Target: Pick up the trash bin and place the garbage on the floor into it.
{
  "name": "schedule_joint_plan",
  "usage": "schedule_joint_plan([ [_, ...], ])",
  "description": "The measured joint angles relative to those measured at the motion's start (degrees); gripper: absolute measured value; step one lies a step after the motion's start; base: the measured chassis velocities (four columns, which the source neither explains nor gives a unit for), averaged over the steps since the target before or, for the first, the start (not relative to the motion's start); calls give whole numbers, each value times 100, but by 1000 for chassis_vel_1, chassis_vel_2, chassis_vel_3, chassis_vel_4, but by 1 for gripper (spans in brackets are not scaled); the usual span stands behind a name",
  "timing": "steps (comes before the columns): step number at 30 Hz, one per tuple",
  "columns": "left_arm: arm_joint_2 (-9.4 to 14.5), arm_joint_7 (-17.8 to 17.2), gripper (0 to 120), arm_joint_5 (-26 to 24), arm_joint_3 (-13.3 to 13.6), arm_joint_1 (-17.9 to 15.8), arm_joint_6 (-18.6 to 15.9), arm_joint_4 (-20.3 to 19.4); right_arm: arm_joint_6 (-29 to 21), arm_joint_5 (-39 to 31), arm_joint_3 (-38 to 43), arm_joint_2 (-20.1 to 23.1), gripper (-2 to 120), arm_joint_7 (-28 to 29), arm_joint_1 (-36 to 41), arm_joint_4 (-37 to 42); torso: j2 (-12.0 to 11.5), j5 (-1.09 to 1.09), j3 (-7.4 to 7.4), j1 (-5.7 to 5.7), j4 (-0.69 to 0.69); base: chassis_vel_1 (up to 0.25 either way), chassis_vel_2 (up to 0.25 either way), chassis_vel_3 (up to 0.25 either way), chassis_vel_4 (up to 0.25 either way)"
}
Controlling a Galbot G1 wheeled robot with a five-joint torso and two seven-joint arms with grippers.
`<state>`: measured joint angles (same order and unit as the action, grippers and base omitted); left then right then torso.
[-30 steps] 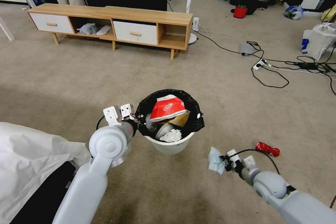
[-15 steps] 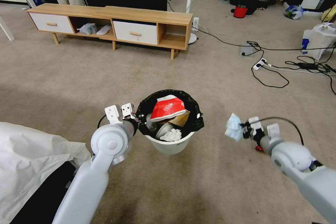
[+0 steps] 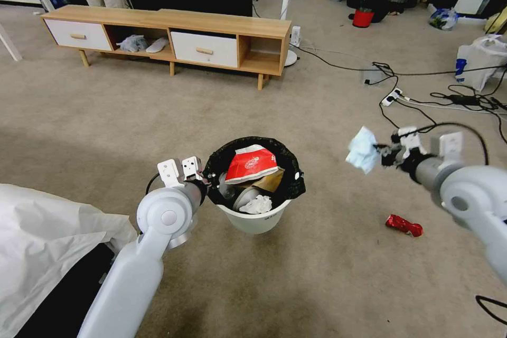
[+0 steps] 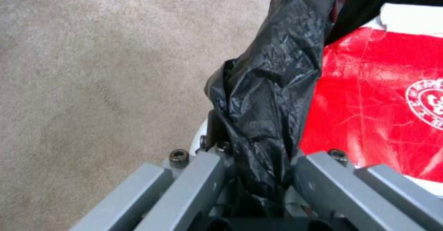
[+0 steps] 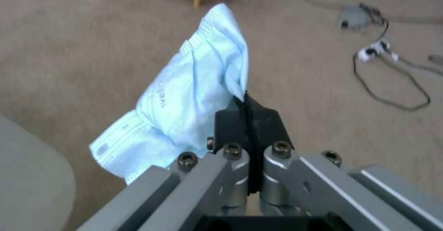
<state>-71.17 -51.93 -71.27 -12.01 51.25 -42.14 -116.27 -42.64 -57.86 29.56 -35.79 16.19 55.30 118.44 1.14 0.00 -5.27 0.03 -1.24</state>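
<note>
- The trash bin (image 3: pixel 254 219) is held up off the carpet (image 3: pixel 296 285) by the left gripper (image 3: pixel 207 183), which is pinched tight on the bag-covered rim (image 4: pixel 258 120) at the bin's left side. That clamp shouldn't be loosened, and the bin is best kept level so nothing gets tipped out.
- Inside, a red-white packet (image 3: pixel 252 163), a brown paper bag (image 3: pixel 270 180) and a crumpled tissue (image 3: pixel 259 204) are already piled high, so not much room is left near the top.
- One red wrapper (image 3: pixel 404 225) is still lying on the carpet, right of the bin and below the right arm.
- Up in the air, well right of the bin, the light blue mask (image 3: pixel 363 149) is nipped by one edge in the right gripper (image 3: pixel 382 154), jaws fully closed on it.
- For a clean drop, the mask should probably be carried over the middle of the opening and only let go there; it's floppy and light, so released near the rim it could end up draped over the edge or slid off the packet.
</note>
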Motion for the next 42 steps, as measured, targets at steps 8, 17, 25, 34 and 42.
schedule_joint_plan([
  [8,-48,9,2,52,101,-35,0,110,9,-236,124,31,0,-63,-121,633,0,0,0,0,0,0,0,0,0],
  [17,-67,11,2,62,186,-62,0,206,305,-340,4,-146,0,-747,-312,1280,0,0,0,0,1,0,0,0,0],
  [25,-119,34,2,42,324,-144,0,309,647,-277,-152,-194,0,-1277,-285,1486,0,0,0,0,1,0,0,0,0],
  [34,-220,73,2,-28,559,-340,0,460,709,-199,-323,-222,0,-1347,-201,1539,0,1,0,0,1,0,0,0,0],
  [42,-346,125,2,-43,751,-548,8,604,739,-144,-355,-199,0,-1331,-9,1520,0,1,0,0,0,0,0,0,0],
])
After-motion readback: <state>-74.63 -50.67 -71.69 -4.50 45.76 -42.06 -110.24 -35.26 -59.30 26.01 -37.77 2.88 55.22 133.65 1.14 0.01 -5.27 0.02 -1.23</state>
